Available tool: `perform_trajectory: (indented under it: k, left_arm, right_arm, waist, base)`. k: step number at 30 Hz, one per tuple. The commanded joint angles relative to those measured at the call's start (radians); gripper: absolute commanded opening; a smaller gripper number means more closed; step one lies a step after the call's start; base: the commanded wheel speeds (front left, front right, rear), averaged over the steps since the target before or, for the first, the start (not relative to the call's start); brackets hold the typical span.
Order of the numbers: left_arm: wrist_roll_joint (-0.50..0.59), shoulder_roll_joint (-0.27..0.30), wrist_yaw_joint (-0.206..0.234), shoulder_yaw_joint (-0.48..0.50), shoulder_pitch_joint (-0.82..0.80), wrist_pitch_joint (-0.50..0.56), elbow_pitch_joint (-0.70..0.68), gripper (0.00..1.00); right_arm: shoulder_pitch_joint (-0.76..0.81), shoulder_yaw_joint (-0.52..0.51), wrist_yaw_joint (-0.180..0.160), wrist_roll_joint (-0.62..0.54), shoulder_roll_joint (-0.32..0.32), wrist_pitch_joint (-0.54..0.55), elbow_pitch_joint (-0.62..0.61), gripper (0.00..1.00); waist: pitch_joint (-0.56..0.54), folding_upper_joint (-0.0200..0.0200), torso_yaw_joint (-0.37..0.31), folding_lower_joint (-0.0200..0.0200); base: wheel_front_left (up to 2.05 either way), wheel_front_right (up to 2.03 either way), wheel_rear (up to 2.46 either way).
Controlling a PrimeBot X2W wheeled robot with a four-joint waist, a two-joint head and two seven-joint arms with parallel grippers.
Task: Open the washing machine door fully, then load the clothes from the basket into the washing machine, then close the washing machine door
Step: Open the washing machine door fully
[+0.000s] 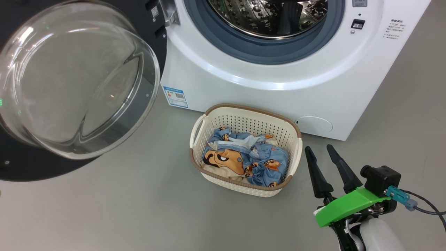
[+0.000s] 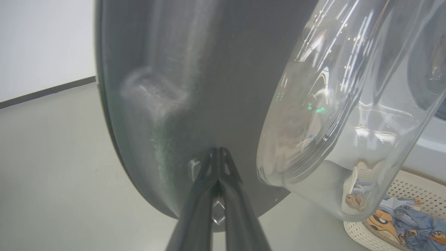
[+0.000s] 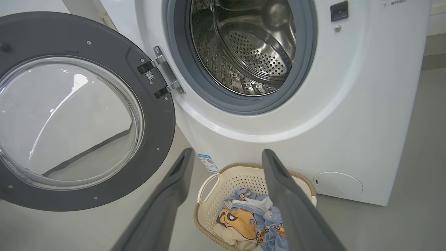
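Observation:
The washing machine door (image 1: 76,80) stands swung open on the left, its glass bowl bulging toward me. My left gripper (image 2: 217,150) is shut, with its tips against the door's dark grey inner face (image 2: 181,69) beside the bowl. The washing machine (image 1: 244,87) shows its steel drum (image 3: 244,45), which holds no clothes. The basket (image 1: 251,108) sits on the floor in front of it, holding the light blue clothes (image 1: 244,158) with the tan cartoon face on top. My right gripper (image 1: 318,149) is open just right of the basket, and it looks down over the basket (image 3: 237,165) in its wrist view.
Grey floor (image 1: 139,209) surrounds the basket. The door's hinge (image 3: 163,75) is on the left of the opening, and a blue label sticker (image 1: 175,96) sits below it. A round service cover (image 1: 313,124) is low on the machine's front. A cable (image 1: 425,205) trails from my right wrist.

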Motion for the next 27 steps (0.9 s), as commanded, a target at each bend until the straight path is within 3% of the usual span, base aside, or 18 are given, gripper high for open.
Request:
perform_trajectory:
  k: [1,20,21,23,26,27]
  left_arm:
    - [0.000,0.079,0.000,0.029,-0.051,-0.017,0.002,0.00]
    - [-0.113,0.058,-0.001,-0.099,0.015,-0.107,-0.037,0.00]
    - [-0.117,0.057,-0.001,-0.099,0.024,-0.110,-0.045,0.06]
    - [-0.123,0.054,-0.001,-0.095,0.042,-0.117,-0.063,0.32]
    - [-0.125,0.047,-0.001,-0.087,0.075,-0.122,-0.096,0.47]
    - [-0.124,0.044,0.000,-0.082,0.086,-0.124,-0.110,0.62]
  right_arm:
    - [-0.022,0.024,0.002,0.007,0.008,-0.012,-0.021,1.00]
    - [0.006,0.024,0.002,0.004,0.008,-0.012,-0.016,1.00]
    - [0.007,0.025,0.002,0.004,0.008,-0.012,-0.016,1.00]
    - [0.007,0.027,0.002,0.001,0.008,-0.012,-0.015,1.00]
    - [0.008,0.026,0.002,-0.006,0.008,-0.012,-0.015,1.00]
    - [0.010,0.025,0.002,-0.009,0.008,-0.012,-0.015,1.00]
  waist:
    - [-0.003,-0.0001,0.000,0.0000]
    - [-0.046,-0.0001,0.003,0.0000]
    - [-0.048,-0.0001,0.002,0.0000]
    - [-0.051,-0.0001,-0.002,0.0000]
    - [-0.057,-0.0001,-0.009,0.0000]
    - [-0.059,-0.0001,-0.012,0.0000]
  base:
    - [0.00,0.00,0.00]
    - [0.00,0.00,0.00]
    - [0.00,0.00,0.00]
    - [0.00,0.00,0.00]
    - [0.00,0.00,0.00]
    - [0.00,0.00,0.00]
